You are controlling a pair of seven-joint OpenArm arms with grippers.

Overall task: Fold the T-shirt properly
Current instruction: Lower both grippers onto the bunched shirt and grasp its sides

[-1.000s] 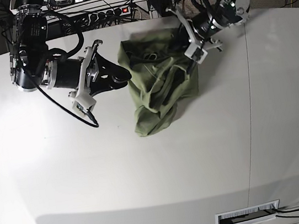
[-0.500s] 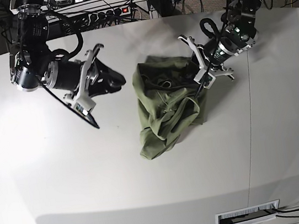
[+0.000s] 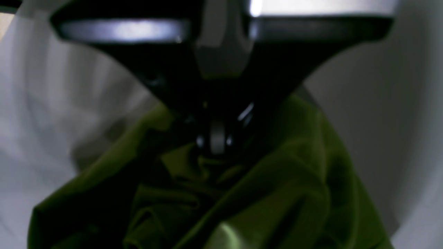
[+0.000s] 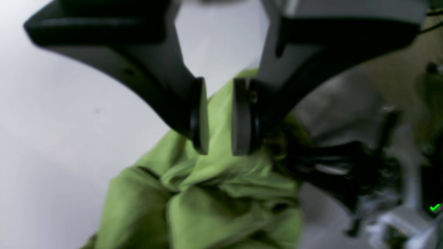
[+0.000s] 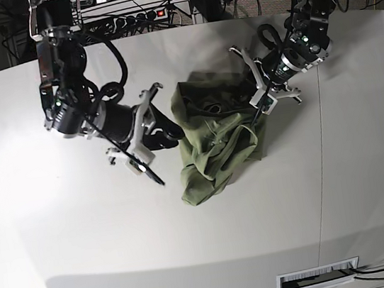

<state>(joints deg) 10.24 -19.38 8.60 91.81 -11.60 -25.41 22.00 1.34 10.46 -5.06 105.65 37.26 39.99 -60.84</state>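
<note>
The olive-green T-shirt (image 5: 212, 134) lies crumpled in a heap on the white table (image 5: 82, 231), a little behind its middle. My left gripper (image 5: 255, 110) is shut on the heap's upper right edge; in the left wrist view its tips (image 3: 214, 141) pinch bunched T-shirt fabric (image 3: 277, 193). My right gripper (image 5: 173, 134) is at the heap's left edge. In the right wrist view, the right gripper (image 4: 219, 138) is open with a narrow gap between its pads (image 4: 200, 117). The T-shirt (image 4: 207, 200) shows behind the gap and nothing is clamped.
A power strip (image 5: 135, 16) and cables crowd the shelf behind the table's far edge. A thin seam (image 5: 322, 154) runs down the table on the right. A vent slot (image 5: 318, 278) sits at the front edge.
My right arm swung down and right until its tips reached the heap's left edge. My left gripper pulled the shirt toward the front early on and has since held still.
</note>
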